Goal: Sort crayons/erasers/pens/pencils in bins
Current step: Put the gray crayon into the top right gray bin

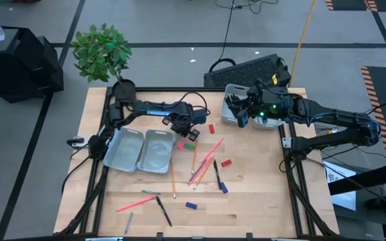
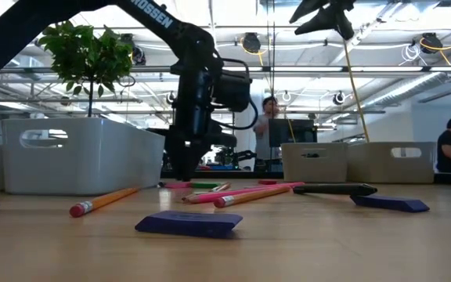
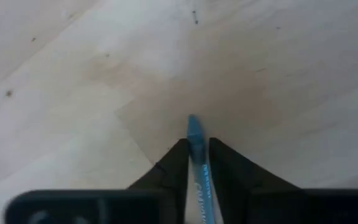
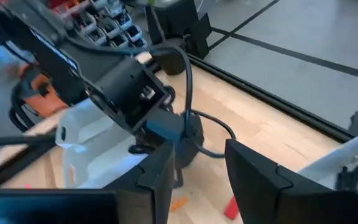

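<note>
We saw the left gripper (image 3: 197, 152) clenched on a thin blue crayon (image 3: 196, 134), its tip poking out just past the fingertips and pointing at bare table (image 1: 260, 194) close below. In the high view that gripper (image 1: 183, 127) hung just beside the near pair of bins (image 1: 139, 150), at the edge of the loose pile. We judged the crayon light and stiff but brittle and a little waxy, so a gentle pinch near its middle seemed right; held this close to one end it could pivot or snap.

The right gripper (image 4: 197, 168) waited over the far pair of bins (image 1: 236, 110), its fingers spread apart with nothing between them.

We counted four bins in two pairs. Beyond the left fingertips lay a crossed bundle of pencils (image 1: 203, 164), about five orange and pink sticks, with one more pink pencil (image 1: 136, 203) well apart near the table's front edge. We made out roughly three black pens (image 1: 163, 211), though one was too small to be sure of. We counted about five erasers: red (image 1: 226, 163), another red (image 1: 212, 128), green (image 1: 189, 146) and two blue (image 1: 191, 205). The erasers looked light, grippy and slightly soft, easiest to take across their short sides.
</note>
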`<state>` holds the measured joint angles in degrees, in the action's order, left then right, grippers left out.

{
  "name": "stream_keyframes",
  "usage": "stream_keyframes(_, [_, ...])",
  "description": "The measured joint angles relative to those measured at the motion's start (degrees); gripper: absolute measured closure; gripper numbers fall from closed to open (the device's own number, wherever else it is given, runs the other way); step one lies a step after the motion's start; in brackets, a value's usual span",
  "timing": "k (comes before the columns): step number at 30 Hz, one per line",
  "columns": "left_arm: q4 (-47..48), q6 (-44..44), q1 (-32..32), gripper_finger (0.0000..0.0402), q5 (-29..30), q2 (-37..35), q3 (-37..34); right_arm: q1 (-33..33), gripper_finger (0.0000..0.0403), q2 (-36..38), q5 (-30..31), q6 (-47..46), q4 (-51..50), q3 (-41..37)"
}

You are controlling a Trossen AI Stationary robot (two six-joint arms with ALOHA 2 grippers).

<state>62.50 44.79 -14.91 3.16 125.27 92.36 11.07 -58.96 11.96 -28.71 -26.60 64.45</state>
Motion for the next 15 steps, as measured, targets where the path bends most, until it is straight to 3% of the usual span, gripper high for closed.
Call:
stream_keyframes(4, [0.30,-1.32,0.39,0.0387,2.76,0.06,-0.12,-0.67,0.0268,0.02,-3.29,0.74,3.51,0.02])
stream_keyframes(11, [0.61,-2.42,-1.71,0.0364,1.93,-0.63,-0.27,-3.67,0.0268,0.04,-5.94,6.56,0.57,0.04])
stream_keyframes(15, [-0.31,-3.37,-3.18,0.0374,3.39,-3.42,-0.06,-4.41,0.0268,0.04,-5.89,11.03,-2.32,0.06])
